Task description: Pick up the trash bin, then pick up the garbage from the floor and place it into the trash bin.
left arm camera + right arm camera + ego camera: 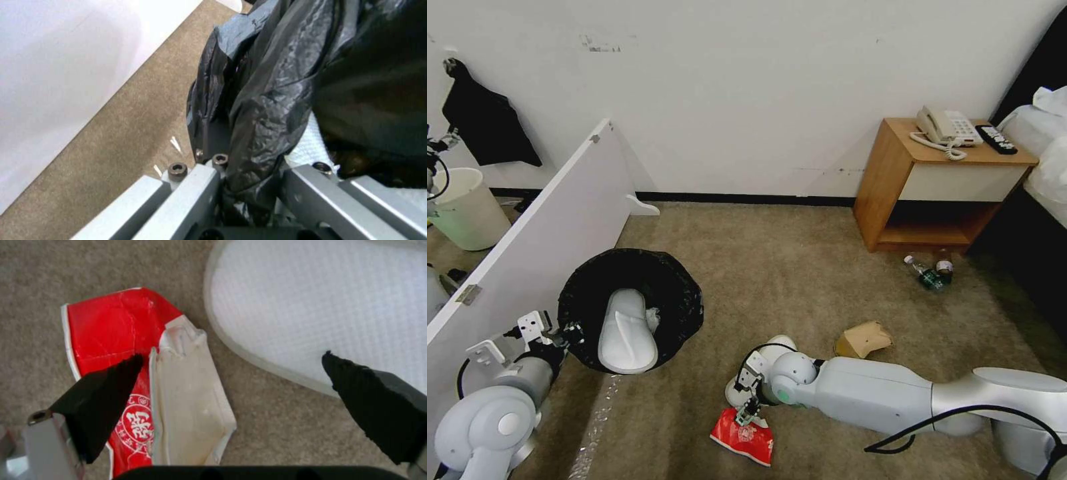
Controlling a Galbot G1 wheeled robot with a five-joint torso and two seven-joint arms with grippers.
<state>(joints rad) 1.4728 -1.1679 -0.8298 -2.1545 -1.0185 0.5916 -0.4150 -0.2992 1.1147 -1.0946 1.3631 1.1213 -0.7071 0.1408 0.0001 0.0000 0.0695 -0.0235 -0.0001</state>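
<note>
Black crinkly liner is pinched in the left tool (249, 186), which holds the trash bin (630, 310) up at the left — one white slipper (626, 333) inside. Right tool (231, 386) hangs wide open, gripping nothing, over the red packet (111, 340) on the carpet, near another slipper (320, 306).

The robot's arms are looking smooth and round, in shiny pale grey. A little green dot is glowing on the right arm. Black cables are looping beside both arms. The left gripper (249, 186) is showing flat silver bars with dark round screws. The right gripper (231, 373) is wearing pointy black fingertips (111, 386).
</note>
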